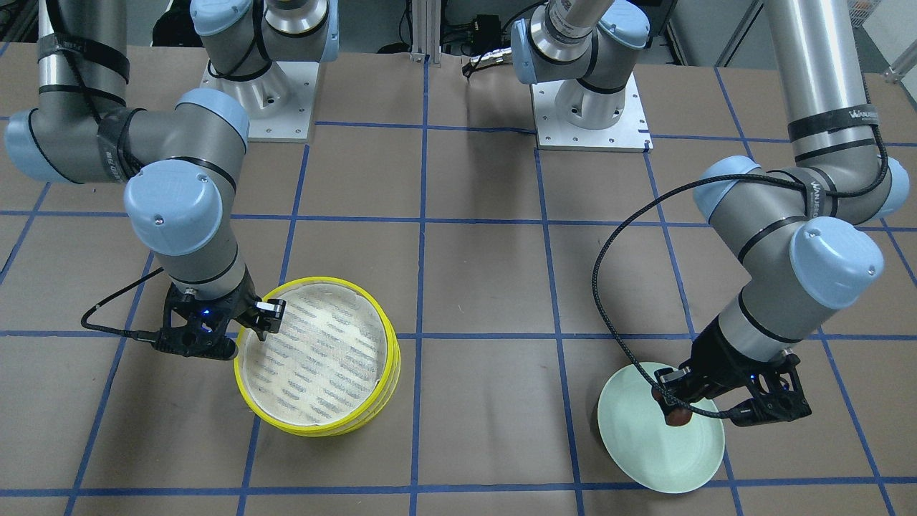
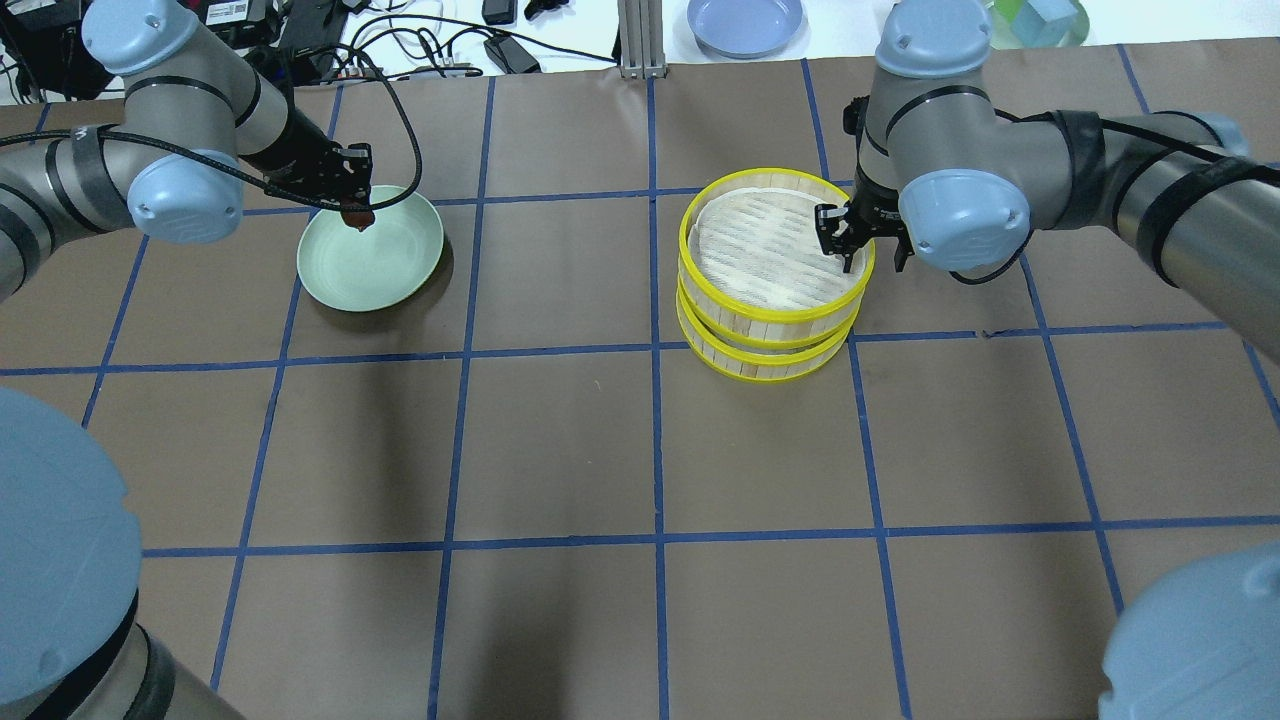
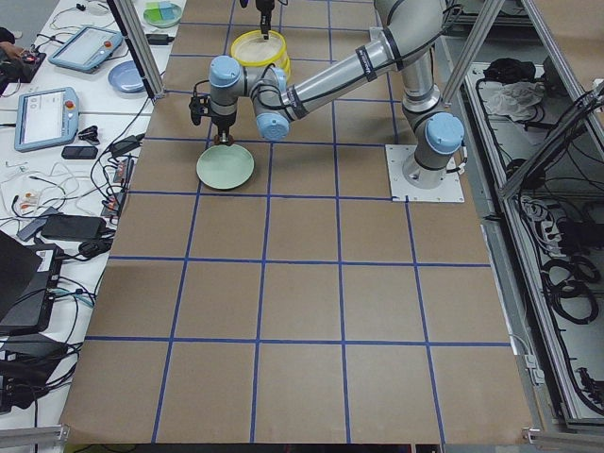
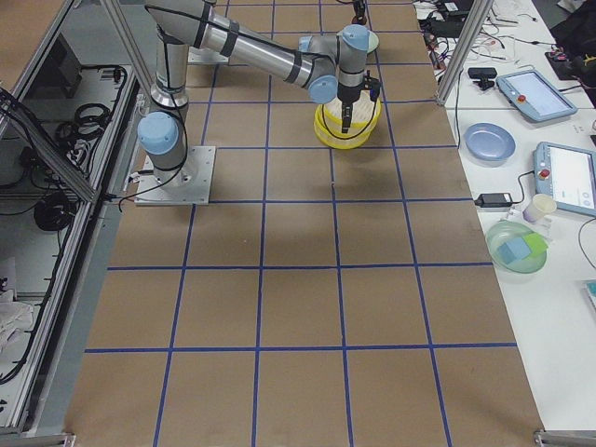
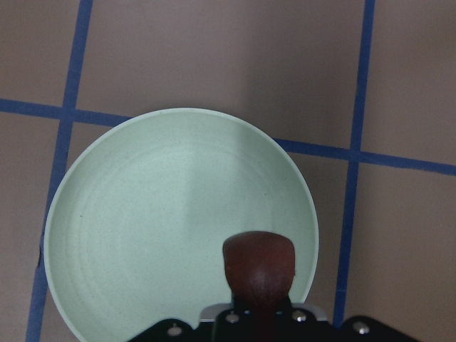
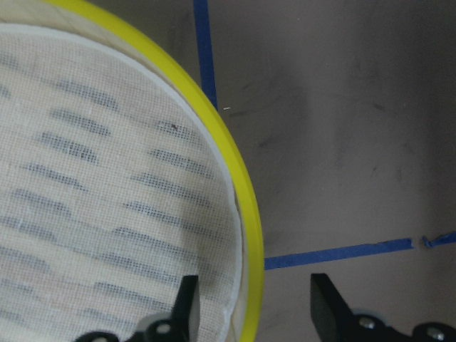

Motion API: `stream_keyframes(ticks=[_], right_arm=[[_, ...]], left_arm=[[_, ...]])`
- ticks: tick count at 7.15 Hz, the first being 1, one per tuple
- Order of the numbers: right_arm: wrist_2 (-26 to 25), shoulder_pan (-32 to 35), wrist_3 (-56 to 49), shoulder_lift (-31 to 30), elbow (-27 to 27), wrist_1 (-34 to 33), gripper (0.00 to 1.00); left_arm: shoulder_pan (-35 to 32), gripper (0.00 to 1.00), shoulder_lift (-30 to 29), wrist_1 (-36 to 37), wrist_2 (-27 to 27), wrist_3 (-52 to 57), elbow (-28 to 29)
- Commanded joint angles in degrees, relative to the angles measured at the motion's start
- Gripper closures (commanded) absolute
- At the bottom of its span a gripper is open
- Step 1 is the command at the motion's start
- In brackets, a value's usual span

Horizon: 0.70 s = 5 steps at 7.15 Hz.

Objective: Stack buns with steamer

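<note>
Front-facing view: the left pincer (image 1: pixel 675 410) is clamped on the dark reddish-brown bun (image 1: pixel 678 417), small and rounded, over the pale green plate (image 1: pixel 645 444).
Overhead view: the right pincer (image 2: pixel 840 238) sits at the edge of the stacked yellow-rimmed steamer (image 2: pixel 765 335) on the table (image 2: pixel 600 450).
Right wrist view: its jaws stand wide, astride the rim, one over the white mesh liner (image 6: pixel 92 178).
</note>
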Motion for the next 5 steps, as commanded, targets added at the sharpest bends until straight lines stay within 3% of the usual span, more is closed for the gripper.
stream_keyframes(ticks=[1,5], right_arm=[[-0.25,0.00,-0.27,-1.51,0.92,0.34,0.36],[-0.08,0.79,0.08,-3.36,4.69,2.28,0.36]], left_arm=[[-1.31,1.00,0.36,0.00,-0.61,-3.35,0.00],[-1.84,1.00,0.71,0.18,-0.78,-4.16,0.09]])
